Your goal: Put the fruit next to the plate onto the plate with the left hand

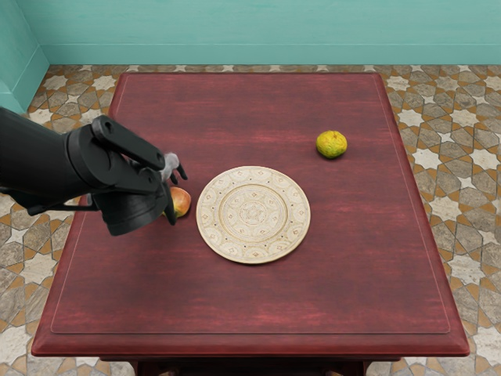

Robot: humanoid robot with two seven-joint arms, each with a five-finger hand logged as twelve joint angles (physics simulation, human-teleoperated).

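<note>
1. The red-orange fruit (182,201) sits on the table (258,117), just off the left rim of the patterned plate (253,214). We see only its right half; the rest is hidden.
2. The left hand (145,192) covers the fruit's left side from above. The view hides the contact, so we cannot tell whether the hand is closed on the fruit or only poised over it.
3. We judge the step in hand to be the grasp. The fruit is not yet on the plate.
4. To do it well, we seat the hold around the widest part of the fruit. A round fruit can roll out of an off-centre squeeze.
5. We lift clear of the table before travelling right. The plate rim is very near, and a low carry could nudge or skid the plate.
6. The move is short. We aim for the plate's centre medallion rather than its edge, and let go low so the fruit does not roll off.
7. The yellow-green fruit (331,144) lies well apart, beyond the plate to the upper right. We leave it alone, as it is not the one beside the plate.
8. The right arm is out of view.
</note>
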